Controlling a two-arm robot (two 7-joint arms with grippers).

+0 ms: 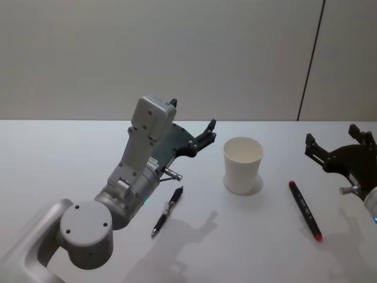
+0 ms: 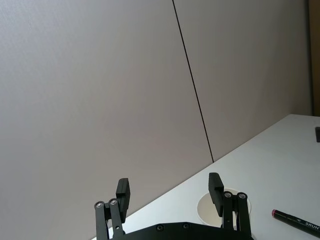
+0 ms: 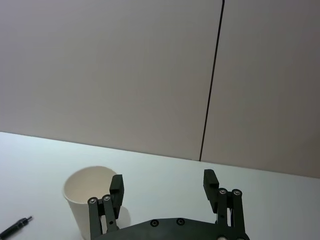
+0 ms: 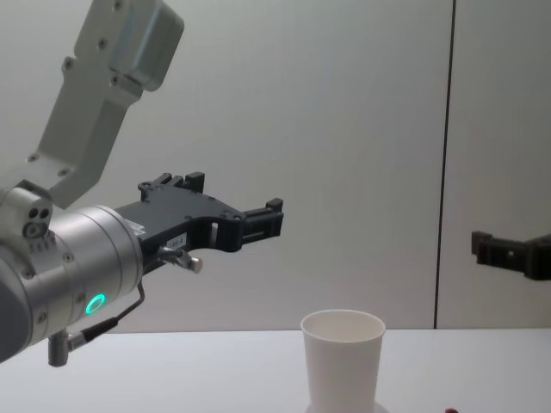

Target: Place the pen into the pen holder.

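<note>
1. A plain white table (image 1: pixel 59 153) runs back to a pale grey wall (image 1: pixel 177 59), which has one dark vertical seam (image 1: pixel 311 59) on the right.
2. The pen holder (image 1: pixel 242 168), a white paper cup, stands upright and empty near the middle of the table.
3. The black pen (image 1: pixel 168 211) lies flat on the table to the left of the cup, apart from it, under the left arm.
4. A black marker with red ends (image 1: pixel 304 210) lies flat to the right of the cup, also apart from it.
5. The left gripper (image 1: pixel 203 138) hangs in the air left of the cup and above its rim, with its fingers spread and nothing between them.
6. The right gripper (image 1: pixel 331 138) is raised at the right edge, well apart from the cup, also spread wide and empty.
7. Nothing stands between either pen and the cup.
</note>
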